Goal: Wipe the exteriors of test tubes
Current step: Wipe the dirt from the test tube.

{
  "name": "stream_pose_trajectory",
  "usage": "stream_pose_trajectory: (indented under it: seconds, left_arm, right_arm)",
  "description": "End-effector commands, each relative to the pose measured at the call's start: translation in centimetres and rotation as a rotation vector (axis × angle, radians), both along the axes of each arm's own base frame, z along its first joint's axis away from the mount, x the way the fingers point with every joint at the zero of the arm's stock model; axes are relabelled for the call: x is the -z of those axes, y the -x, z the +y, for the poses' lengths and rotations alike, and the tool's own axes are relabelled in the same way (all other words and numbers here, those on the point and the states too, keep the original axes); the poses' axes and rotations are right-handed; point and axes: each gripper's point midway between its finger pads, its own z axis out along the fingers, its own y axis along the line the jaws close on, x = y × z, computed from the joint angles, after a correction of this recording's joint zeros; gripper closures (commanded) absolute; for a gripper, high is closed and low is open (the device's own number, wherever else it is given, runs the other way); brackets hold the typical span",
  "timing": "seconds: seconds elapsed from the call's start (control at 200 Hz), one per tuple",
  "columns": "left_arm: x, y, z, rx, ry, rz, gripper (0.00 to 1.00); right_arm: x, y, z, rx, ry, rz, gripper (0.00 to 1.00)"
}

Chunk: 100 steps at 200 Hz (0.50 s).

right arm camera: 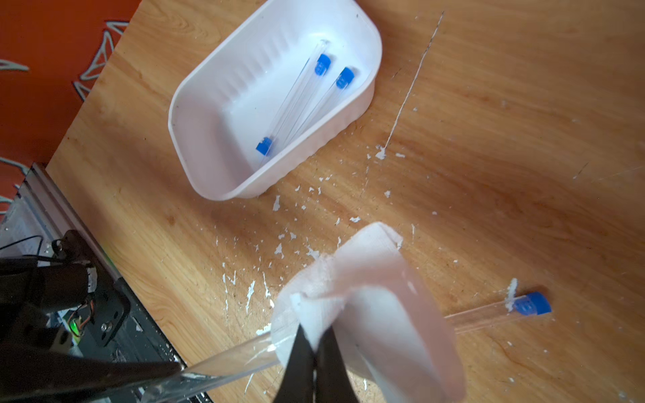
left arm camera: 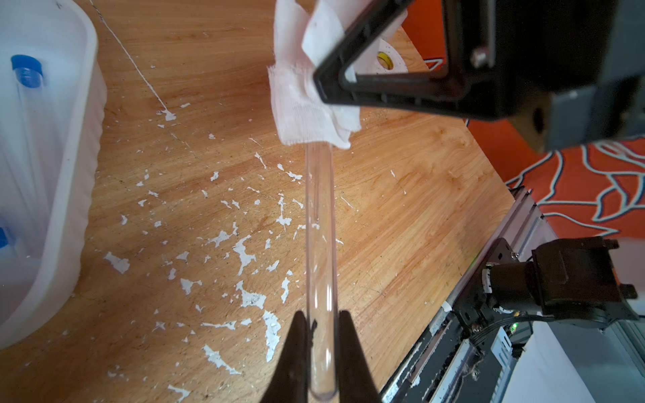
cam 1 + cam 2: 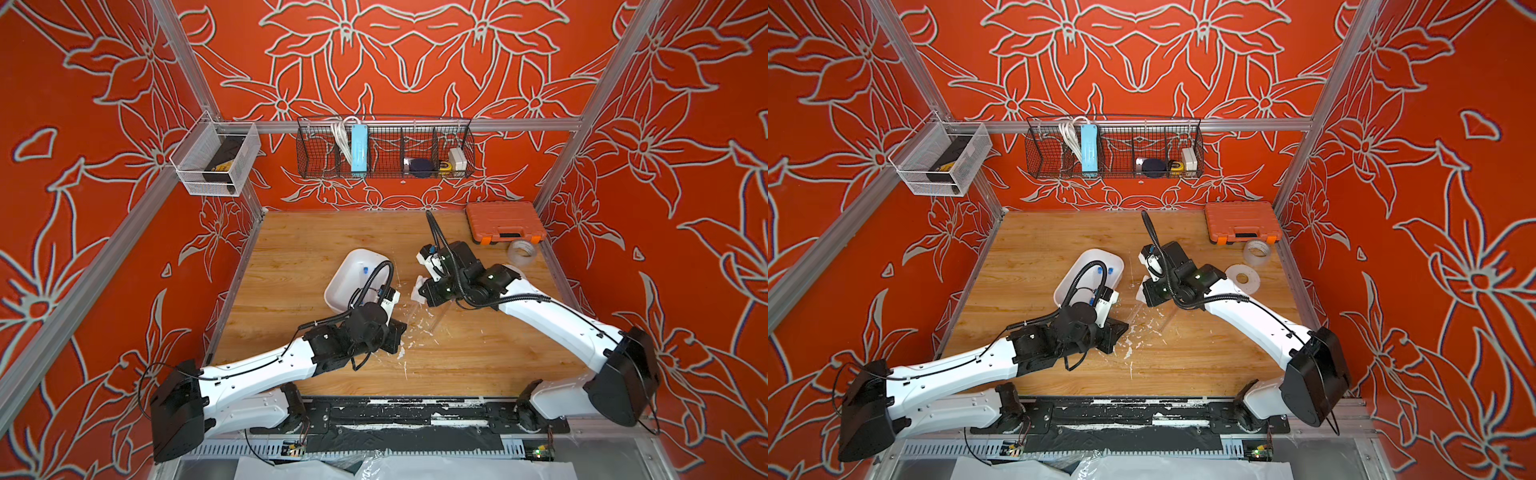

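Pointing cap-first from left tool (image 2: 323,315) through tissue (image 2: 300,104), test tube (image 2: 319,226)

The black parallel left gripper (image 2: 321,315) was held closed, its white-and-black left arm (image 3: 257,374) stretched forward and inward; the black parallel right gripper (image 1: 314,335) was clamped shut, angled toward it.

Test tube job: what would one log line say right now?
left claw: shut on test tube | right claw: shut on tissue, tissue on tube | tub: three capped tubes

tub (image 1: 331,139): three test tubes (image 1: 300,101) inside | fourth tube (image 2: 319,244): right of tub | toolbox (image 3: 503,220): table (image 3: 311,249) rear-right corner
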Motion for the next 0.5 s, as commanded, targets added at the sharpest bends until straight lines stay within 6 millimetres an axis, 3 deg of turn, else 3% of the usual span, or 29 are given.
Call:
stream_pose_trajectory:
  seconds: [0.0, 0.34, 0.495]
  left_arm:
    - [-1.0, 0.1, -0.2, 0.009, 0.02, -0.032, 0.9]
    - [-0.9, -1.0, -0.3, -0.035, 0.034, -0.066, 0.91]
    - [-1.3, -1.5, -0.4, -0.052, 0.034, -0.083, 0.91]
  right_arm:
    - [-0.3, -0.2, 0.0, -0.016, 0.013, 0.0, 1.0]
    - [1.2, 3.6, 2.3, -0.067, -0.018, 0.061, 1.0]
    - [1.0, 5.2, 2.5, -0.07, -0.03, 0.058, 1.0]
